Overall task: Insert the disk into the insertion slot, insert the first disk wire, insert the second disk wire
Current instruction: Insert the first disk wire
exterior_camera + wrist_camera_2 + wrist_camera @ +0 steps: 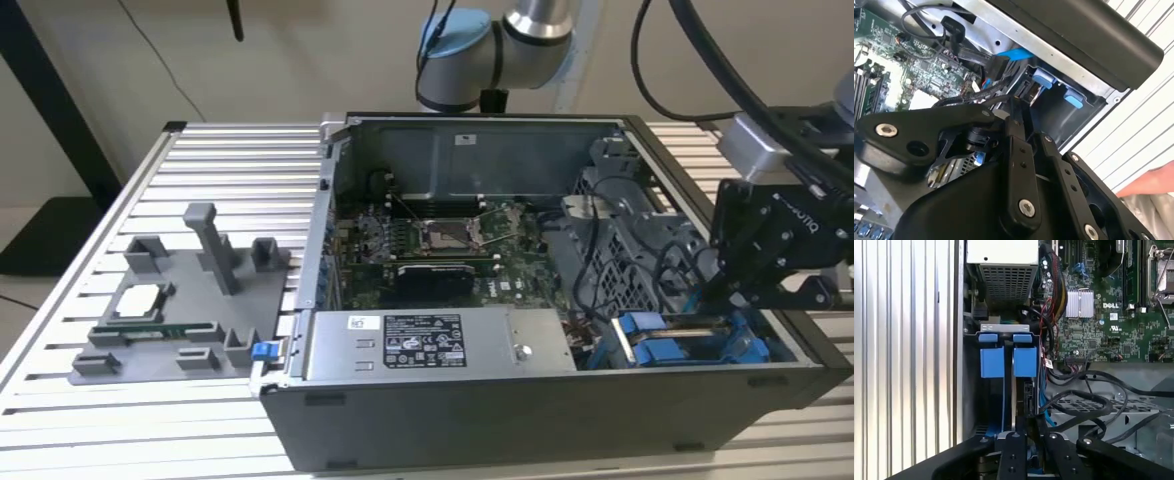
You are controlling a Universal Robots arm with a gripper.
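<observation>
disk (pixel 992 362), edge-on in its bright blue carrier, sits in the insertion slot (pixel 1004 328); gripper (pixel 1030 422) pinched nearly shut, perhaps on a black wire (pixel 1069 397).

The arm (pixel 541 15) is silver-grey with pale blue joint caps (pixel 447 38); black cables (pixel 718 55) run above the jaws. The matte black gripper (pixel 721 298) has linkage bars (pixel 1019 165) studded with silver screws (pixel 1026 207).

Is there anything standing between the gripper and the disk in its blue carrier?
Nothing visible does. The gripper is beside the disk in the first wrist view. The black cables lie to one side, toward the motherboard, not between them.
</observation>
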